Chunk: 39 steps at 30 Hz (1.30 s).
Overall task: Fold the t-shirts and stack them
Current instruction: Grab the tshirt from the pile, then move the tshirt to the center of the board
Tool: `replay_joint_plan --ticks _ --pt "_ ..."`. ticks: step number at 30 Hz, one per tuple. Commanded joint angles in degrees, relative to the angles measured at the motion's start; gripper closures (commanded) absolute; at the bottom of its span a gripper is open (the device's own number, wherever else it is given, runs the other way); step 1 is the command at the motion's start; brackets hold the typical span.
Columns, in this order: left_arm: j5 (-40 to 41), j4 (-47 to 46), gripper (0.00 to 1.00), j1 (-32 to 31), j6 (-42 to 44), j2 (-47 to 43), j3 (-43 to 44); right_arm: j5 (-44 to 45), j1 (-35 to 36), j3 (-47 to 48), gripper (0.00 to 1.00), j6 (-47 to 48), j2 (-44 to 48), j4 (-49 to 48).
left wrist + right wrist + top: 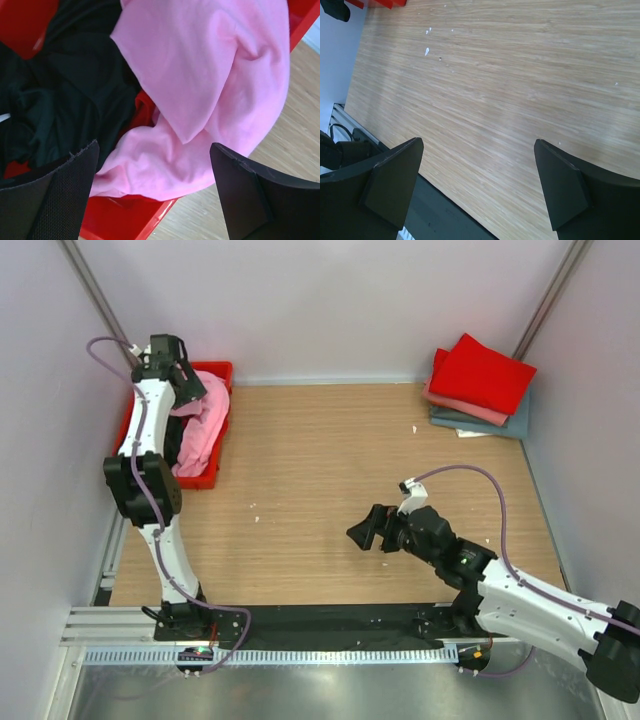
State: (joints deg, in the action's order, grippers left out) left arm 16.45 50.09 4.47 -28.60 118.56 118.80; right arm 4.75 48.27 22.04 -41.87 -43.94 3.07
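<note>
While the left gripper (188,380) hangs over the red tray (216,370) with its fingers (60,195) spread wide and nothing clamped between them, the light pink t-shirt (210,75) lies crumpled directly ahead of the gap. In the left wrist view the pink cloth shows between the two fingertips and bulges towards the finger on the right of that view, spilling over the tray's rim there. The black t-shirt (65,85) lies bunched beyond the finger on the left of the view, tucked partly under the pink one. Whether either fingertip touches the cloth cannot be told. A small red patch shows between the two shirts; whether it is cloth or tray is unclear.

The right gripper (365,530) is also wide open and holds nothing. Its fingers (390,180) frame only the bare wooden table (495,75), which lies below and ahead of them, with no shirt between or beside them. Well away from those fingers, in the far right corner of the table, three folded shirts lie stacked: the bright red t-shirt (485,370) on top, the salmon t-shirt (455,400) under it, and the grey-blue t-shirt (480,425) at the bottom, each edge peeking out from under the one above.
</note>
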Motion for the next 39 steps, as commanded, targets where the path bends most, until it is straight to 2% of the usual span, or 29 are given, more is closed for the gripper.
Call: replay_joint_plan --ticks 1,9,12,15,16,17,18,22,24,25,27,31,33,36,38,39 --pt "-2.91 -1.12 0.07 0.01 0.04 2.19 3.1 0.51 0.24 -1.03 0.01 1.09 2.81 3.16" --pt "-4.58 -5.43 0.11 0.01 -1.81 6.41 2.93 1.14 0.33 -2.09 0.01 0.29 4.04 5.1" --pt "-3.71 -5.87 0.23 0.01 -1.64 7.82 3.36 1.31 0.33 -2.18 0.01 0.03 3.78 5.28" --pt "-4.4 -5.96 0.46 0.01 -0.93 9.4 5.03 1.48 0.24 -2.09 0.01 0.03 3.43 5.63" --pt "-4.84 -5.96 0.72 0.01 -0.76 9.75 5.64 1.49 0.24 -2.09 0.01 0.21 3.16 5.72" --pt "-5.45 -5.88 0.93 0.01 -0.67 10.02 6.78 1.57 0.24 -2.09 0.01 0.12 3.08 5.81" --pt "-5.98 -4.92 1.0 0.01 -1.02 10.2 7.75 2.01 0.24 -2.0 0.01 0.12 2.99 5.98" --pt "-6.78 -2.98 1.0 -3.58 -0.85 5.38 12.84 3.06 0.24 -1.57 0.01 0.47 2.55 5.9" --pt "-6.69 0.43 1.0 -9.01 0.47 3.53 22.92 5.34 0.24 -0.25 0.01 1.0 2.11 7.82" --pt "-6.69 1.58 1.0 -10.78 1.0 1.6 31.58 7.88 0.33 1.84 0.01 1.52 2.02 8.96" --pt "-6.6 0.82 1.0 -15.0 0.13 -2.61 36.31 9.39 0.16 5.53 0.01 2.4 1.84 11.95" --pt "-13.01 -13.76 1.0 -15.98 -6.72 -23.06 22.56 12.9 0.24 10.21 0.01 4.6 2.02 15.47" --pt "-15.12 -14.06 1.0 -16.07 -7.61 -25.13 22.7 16.15 0.24 12.05 0.01 4.69 2.46 18.01" --pt "-16.1 -9.58 0.99 -15.98 -7.79 -27.41 22.53 20.72 0.16 13.72 0.01 4.34 3.77 21.44" --pt "-19.07 -6.86 0.72 -15.98 -7.61 -30.21 16.49 23.53 0.16 14.52 0.0 2.85 4.91 25.12" --pt "-21.52 -5.8 0.3 -15.98 -7.26 -31.19 13.76 27.46 0.16 15.3 0.0 2.23 5.62 26.62"
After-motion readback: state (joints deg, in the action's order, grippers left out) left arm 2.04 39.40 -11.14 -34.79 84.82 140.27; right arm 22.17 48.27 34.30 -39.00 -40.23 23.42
